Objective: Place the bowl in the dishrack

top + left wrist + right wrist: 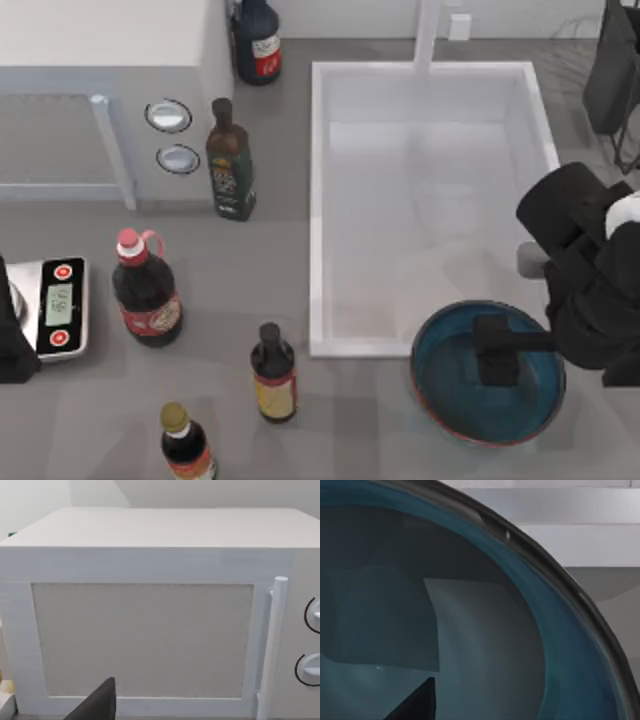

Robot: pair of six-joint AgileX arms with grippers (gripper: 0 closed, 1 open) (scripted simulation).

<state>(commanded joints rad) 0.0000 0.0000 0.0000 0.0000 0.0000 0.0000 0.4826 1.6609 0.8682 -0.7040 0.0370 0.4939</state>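
While the right gripper (497,362) hangs over the bowl (445,385), I cannot tell its finger state. Grasping seems in hand; next comes carrying it to the dishrack (622,120).

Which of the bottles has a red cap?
The dark bottle with a handle beside the kitchen scale, on the table's left. The other bottles have dark or olive caps.

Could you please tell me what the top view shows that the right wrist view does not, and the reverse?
The top view alone shows five dark bottles, the white microwave, a small kitchen scale and the dark-grey wire dishrack at the far right edge. The right wrist view alone gives a close look at reflections inside the bowl. Both show the wide, glossy teal-blue bowl under the right claw.
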